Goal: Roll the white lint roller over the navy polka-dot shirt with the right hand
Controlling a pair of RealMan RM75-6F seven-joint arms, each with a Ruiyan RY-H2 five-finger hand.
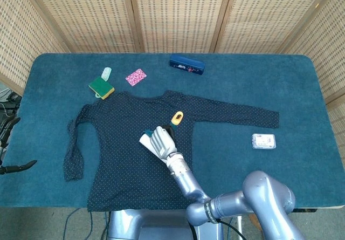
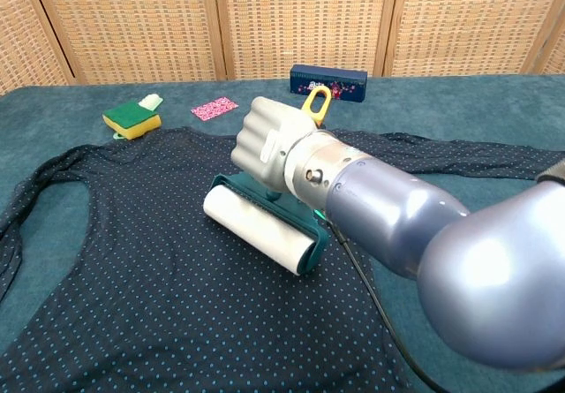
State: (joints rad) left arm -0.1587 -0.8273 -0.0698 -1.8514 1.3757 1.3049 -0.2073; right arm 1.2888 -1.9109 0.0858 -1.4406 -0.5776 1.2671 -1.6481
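Right hand [image 2: 269, 146] fisted round the teal handle of the white cylindrical lint roller [image 2: 259, 228], which lies just below it at frame centre on the navy polka-dot shirt [image 2: 159, 260], long axis running upper left to lower right, unrolled cloth toward lower left

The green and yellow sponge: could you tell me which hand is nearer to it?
Right. The right hand grips the lint roller mid-shirt, down-right of the sponge; the left hand is farther off, at the left edge.
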